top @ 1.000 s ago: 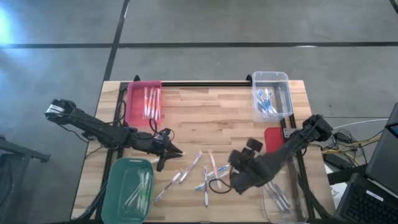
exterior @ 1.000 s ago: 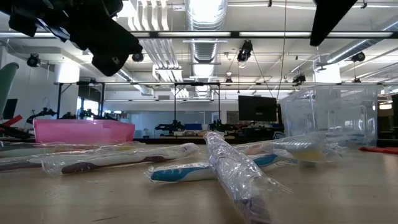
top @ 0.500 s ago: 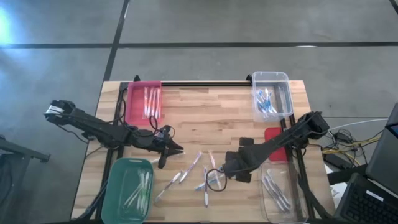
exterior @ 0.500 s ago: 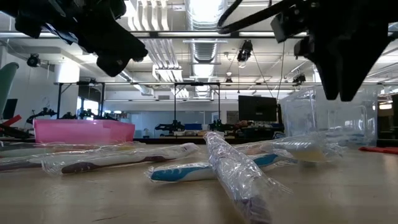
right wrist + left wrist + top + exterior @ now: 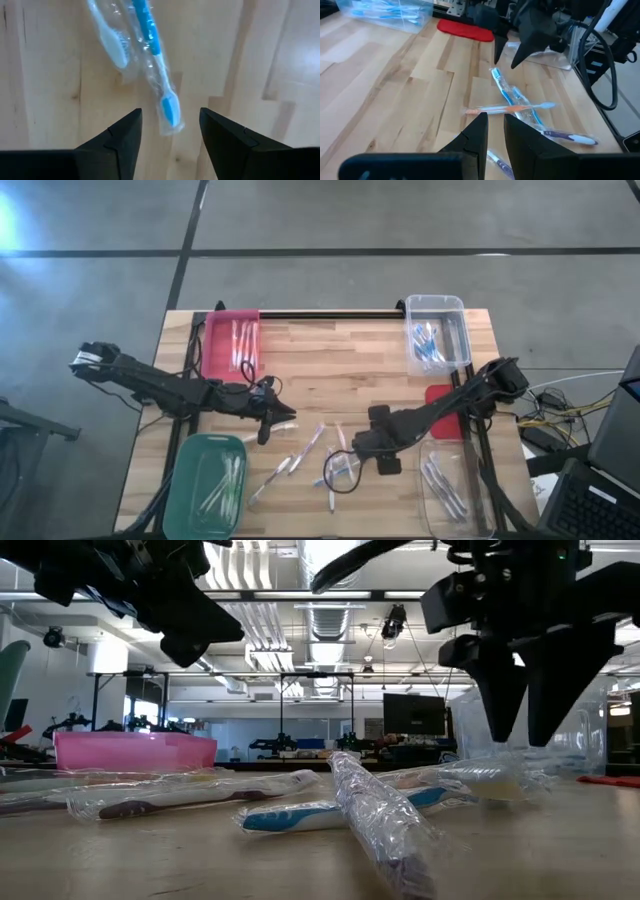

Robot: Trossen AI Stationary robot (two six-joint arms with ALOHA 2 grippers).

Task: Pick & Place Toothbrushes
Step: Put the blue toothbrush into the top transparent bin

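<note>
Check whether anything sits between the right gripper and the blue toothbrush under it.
Nothing visible does. The right gripper hangs open directly over the wrapped blue toothbrush, with another wrapped toothbrush right beside it. The left gripper waits aside.

A pale wood-plank desk [image 5: 330, 360] carries everything; a pink bin [image 5: 232, 345] sits at its far left, a clear bin [image 5: 436, 332] at its far right, a green bin [image 5: 208, 496] at its near left and another clear bin [image 5: 452, 495] at its near right. A red pad [image 5: 440, 412] lies between the two clear bins; wrapped toothbrushes [image 5: 318, 456] lie scattered on the bare wood near the front middle.
</note>
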